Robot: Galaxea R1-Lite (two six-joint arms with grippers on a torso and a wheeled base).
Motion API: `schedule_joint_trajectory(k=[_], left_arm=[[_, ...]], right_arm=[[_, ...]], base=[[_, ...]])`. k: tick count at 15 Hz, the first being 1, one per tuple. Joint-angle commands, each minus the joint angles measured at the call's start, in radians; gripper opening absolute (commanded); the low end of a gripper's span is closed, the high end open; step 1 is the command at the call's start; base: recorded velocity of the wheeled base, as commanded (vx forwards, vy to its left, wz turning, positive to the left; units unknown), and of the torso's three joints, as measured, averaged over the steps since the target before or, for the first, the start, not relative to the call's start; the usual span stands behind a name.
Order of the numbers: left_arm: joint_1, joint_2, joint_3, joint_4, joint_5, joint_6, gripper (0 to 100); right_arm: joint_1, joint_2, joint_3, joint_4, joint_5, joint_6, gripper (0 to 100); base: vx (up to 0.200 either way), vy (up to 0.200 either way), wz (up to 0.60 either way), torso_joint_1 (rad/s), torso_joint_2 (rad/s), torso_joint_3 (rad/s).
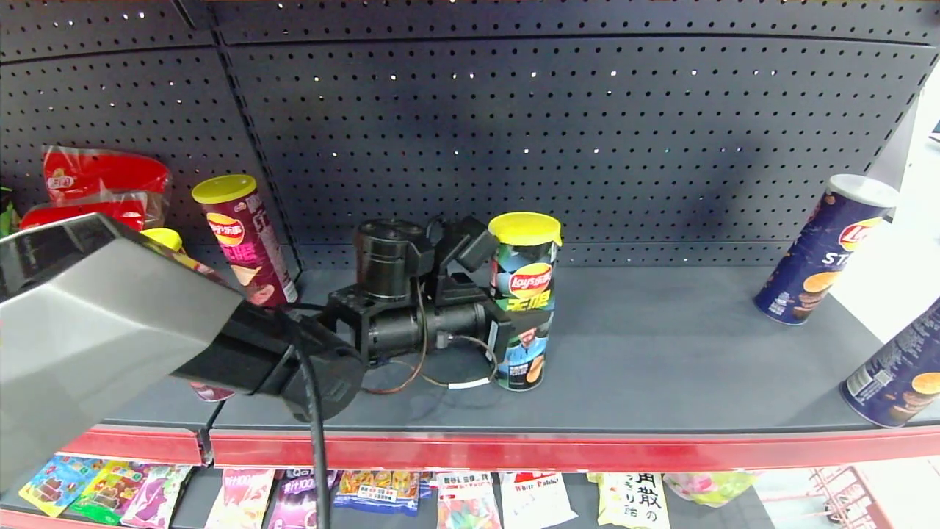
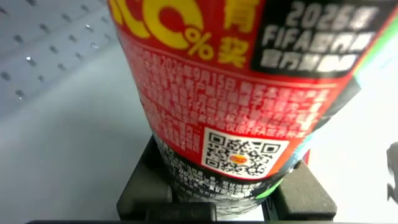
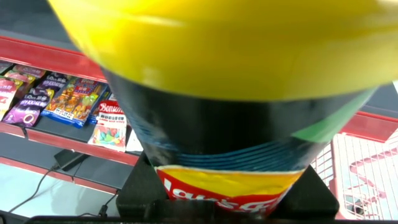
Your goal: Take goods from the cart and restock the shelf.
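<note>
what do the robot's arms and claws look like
The left arm has a boxy silver-grey link that runs into black joint housings and a black cylindrical motor. A thick black cable hangs from it, and thin brown wires loop below. The left claw and the right claw both have blocky matte black fingers.

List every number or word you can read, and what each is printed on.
"2026": black panel of the can in the left gripper.
"%": that can's red band.
"100": pink packet on the lower shelf.
Fine print around the QR code: too small to read.
</note>
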Motion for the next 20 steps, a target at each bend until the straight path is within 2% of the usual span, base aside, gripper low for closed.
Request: schedule_joint_trajectory(k=[1, 4, 7, 12, 17, 20], left_arm=[[-0.012, -0.081, 0.107, -0.068, -0.009, 0.008, 0], [-0.052, -0.090, 0.135, -0.092, -0.002, 0.008, 0], [-0.061, -0.090, 0.141, -0.091, 0.002, 0.009, 0], [-0.046, -0.098, 0.202, -0.091, 0.002, 0.009, 0], [0.017, -0.099, 0.202, -0.091, 0.001, 0.009, 0], [0.011, -0.102, 0.204, -0.091, -0.021, 0.008, 0]], right_arm=[[0.000, 0.001, 0.002, 0.000, 0.001, -0.001, 0], [0.000, 0.003, 0.003, 0.000, 0.001, -0.001, 0], [0.000, 0.006, 0.000, 0.000, 0.001, -0.001, 0], [0.000, 0.006, 0.003, 0.000, 0.001, -0.001, 0], [0.000, 0.006, 0.005, 0.000, 0.001, -0.001, 0], [0.000, 0.006, 0.006, 0.000, 0.001, -0.001, 0]], base=[[0.000, 0.000, 0.00, 0.000, 0.00, 0.000], [0.000, 0.000, 0.00, 0.000, 0.00, 0.000], [0.000, 0.000, 0.00, 0.000, 0.00, 0.000], [0.000, 0.000, 0.00, 0.000, 0.00, 0.000], [0.000, 0.000, 0.00, 0.000, 0.00, 0.000], [0.000, 0.000, 0.00, 0.000, 0.00, 0.000]])
